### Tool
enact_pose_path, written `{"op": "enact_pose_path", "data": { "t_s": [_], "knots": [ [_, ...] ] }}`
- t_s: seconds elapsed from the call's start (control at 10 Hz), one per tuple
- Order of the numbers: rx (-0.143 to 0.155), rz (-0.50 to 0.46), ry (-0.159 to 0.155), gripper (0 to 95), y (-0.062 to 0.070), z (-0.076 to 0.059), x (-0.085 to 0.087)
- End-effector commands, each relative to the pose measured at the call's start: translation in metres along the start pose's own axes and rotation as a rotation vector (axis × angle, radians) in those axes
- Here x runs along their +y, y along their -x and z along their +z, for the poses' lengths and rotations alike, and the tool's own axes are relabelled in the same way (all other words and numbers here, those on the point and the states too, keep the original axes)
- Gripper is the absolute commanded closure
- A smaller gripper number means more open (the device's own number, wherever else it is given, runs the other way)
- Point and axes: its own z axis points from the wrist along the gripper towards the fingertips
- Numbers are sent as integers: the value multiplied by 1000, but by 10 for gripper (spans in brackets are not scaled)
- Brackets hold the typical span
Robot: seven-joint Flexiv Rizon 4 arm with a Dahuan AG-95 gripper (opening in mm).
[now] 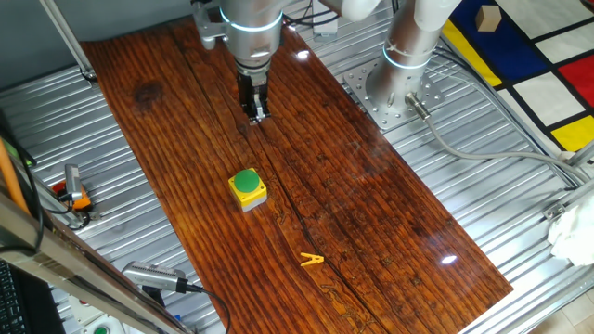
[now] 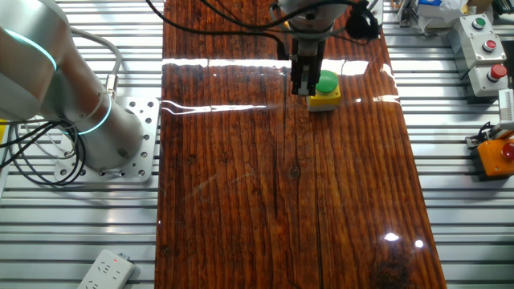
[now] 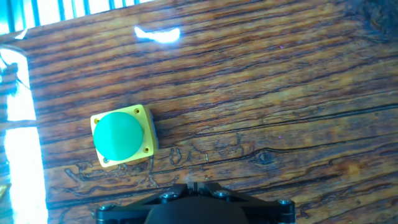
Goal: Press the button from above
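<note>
The button, a rigid green dome in a light-looking yellow box sitting mid-board, is waiting for a straight-down push on its crown, while the gripper is hanging farther back (fingers closed).

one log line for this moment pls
phase: approach | gripper: above wooden tabletop, off to one side of green dome button in yellow box | contact: none | button: unpressed
</note>
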Motion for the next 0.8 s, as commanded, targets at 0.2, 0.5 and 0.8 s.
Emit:
{"op": "enact_pose_path", "data": {
  "t_s": [0.2, 0.5, 0.8],
  "knots": [
    [-2, -11, -10, 950, -1, 0, 0],
    [20, 5, 5, 950, -1, 0, 0],
    [46, 7, 11, 950, -1, 0, 0]
  ]
}}
